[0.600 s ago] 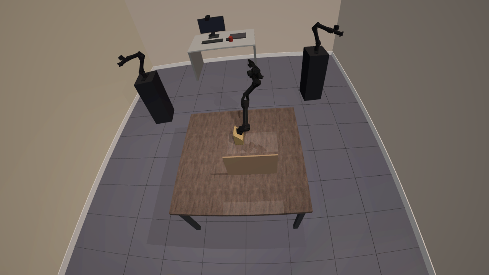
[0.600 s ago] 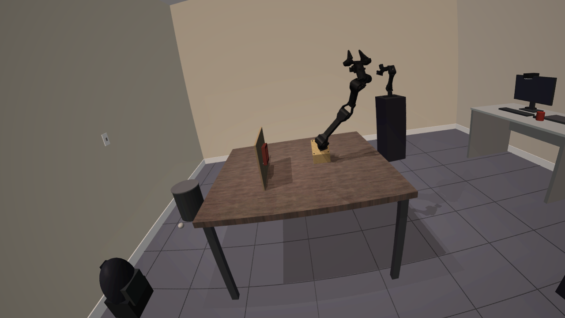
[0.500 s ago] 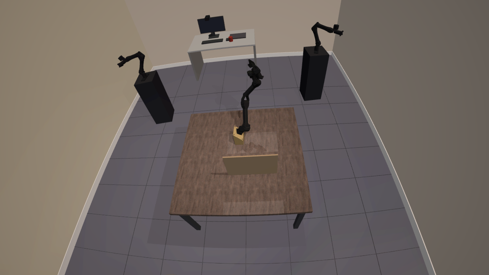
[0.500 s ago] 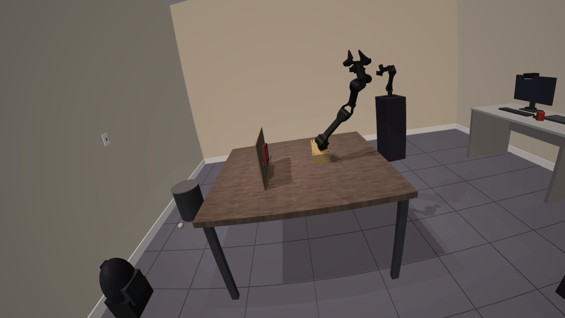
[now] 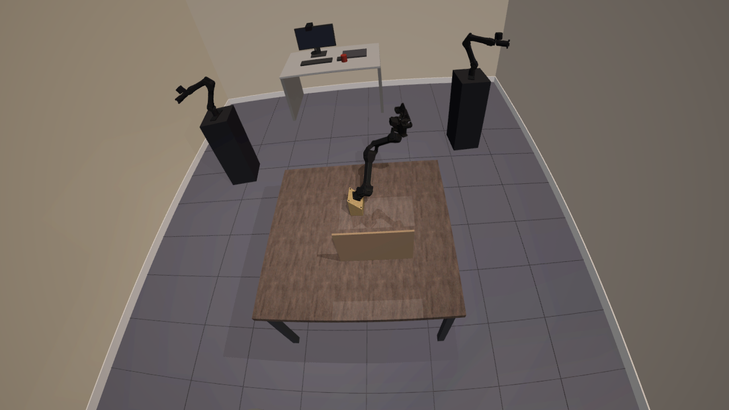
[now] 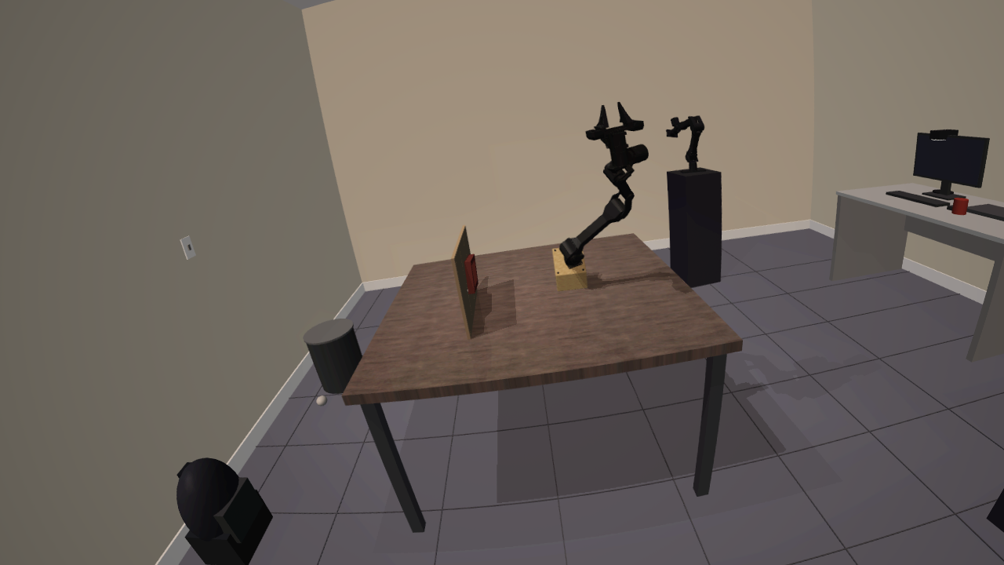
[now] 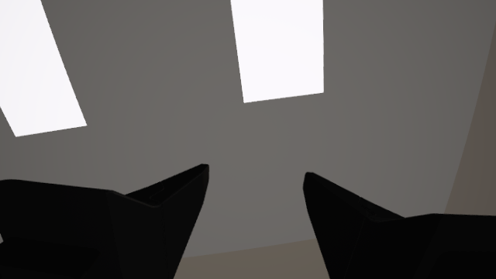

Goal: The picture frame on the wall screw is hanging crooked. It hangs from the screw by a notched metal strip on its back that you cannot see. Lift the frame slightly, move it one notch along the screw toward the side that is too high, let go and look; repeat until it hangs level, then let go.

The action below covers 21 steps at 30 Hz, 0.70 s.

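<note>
The red picture frame (image 6: 471, 274) is on the arm-facing side of the upright wall board (image 6: 463, 289) (image 5: 376, 247). It is seen nearly edge-on in the exterior view, so its tilt cannot be told. In the top view the board hides it. The screw is not visible. My gripper (image 6: 610, 105) (image 7: 256, 176) is open and empty. It points up, high above the table and well away from the frame. The wrist view shows the two dark fingers apart against the ceiling, with no frame in sight.
The board stands upright on the wooden table (image 5: 295, 285) (image 6: 596, 329). My arm's base sits on a yellow block (image 5: 355, 209) (image 6: 571, 280) behind the board's frame side. Two other arms stand on black pedestals (image 5: 232, 147) (image 5: 467, 112) away from the table. A white desk (image 5: 331, 72) stands farther back.
</note>
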Tool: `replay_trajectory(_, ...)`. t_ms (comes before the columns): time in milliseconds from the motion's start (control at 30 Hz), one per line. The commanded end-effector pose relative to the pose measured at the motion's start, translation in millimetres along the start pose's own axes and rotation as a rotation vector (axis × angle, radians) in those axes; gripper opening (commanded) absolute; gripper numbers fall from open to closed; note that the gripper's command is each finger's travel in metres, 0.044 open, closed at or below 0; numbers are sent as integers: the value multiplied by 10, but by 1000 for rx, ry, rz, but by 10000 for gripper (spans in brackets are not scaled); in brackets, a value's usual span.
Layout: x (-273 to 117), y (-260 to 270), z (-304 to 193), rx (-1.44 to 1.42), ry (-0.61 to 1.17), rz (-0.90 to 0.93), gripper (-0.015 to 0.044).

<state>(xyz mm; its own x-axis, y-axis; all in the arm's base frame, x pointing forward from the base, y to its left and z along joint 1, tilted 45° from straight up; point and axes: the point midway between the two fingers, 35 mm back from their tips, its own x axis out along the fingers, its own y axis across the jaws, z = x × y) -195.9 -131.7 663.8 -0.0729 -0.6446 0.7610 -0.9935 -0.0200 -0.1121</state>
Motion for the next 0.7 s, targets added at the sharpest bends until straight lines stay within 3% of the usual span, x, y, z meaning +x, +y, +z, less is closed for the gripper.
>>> replay_trajectory(0, -216, -659, -227, -38, 118, -101, 260)
replay_trajectory(333, -921, -2135, -220, -57, 302, -437, 260)
replay_trajectory(667, -1850, -3327, 488, -79, 282, -810, 260)
